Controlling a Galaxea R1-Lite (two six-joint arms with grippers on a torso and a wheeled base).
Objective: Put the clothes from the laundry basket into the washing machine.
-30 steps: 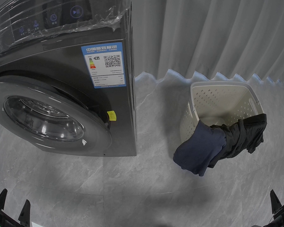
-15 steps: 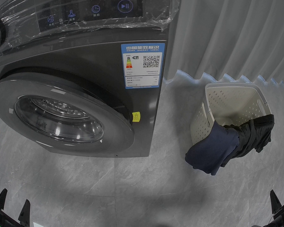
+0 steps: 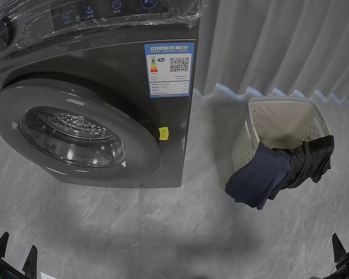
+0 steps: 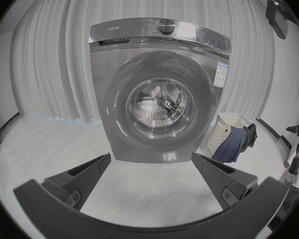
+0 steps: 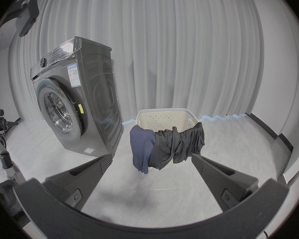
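You had a pleated white curtain (image 3: 283,35) across the back and a grey marble-tile floor (image 3: 174,221). The washing machine (image 3: 104,66) stood left on it, round door (image 3: 71,136) shut, plastic film (image 3: 104,20) over the panel. The laundry basket (image 3: 242,148) sat on the floor to its right, apart from it. A navy garment (image 3: 258,175) and a black garment (image 3: 306,161) hung over its near rim. Left gripper (image 4: 150,155) and right gripper (image 5: 151,156) were both spread wide, empty.

The washing machine (image 3: 116,64) door (image 3: 71,136) is shut; open floor (image 3: 182,221) lies before the laundry basket (image 3: 283,100).
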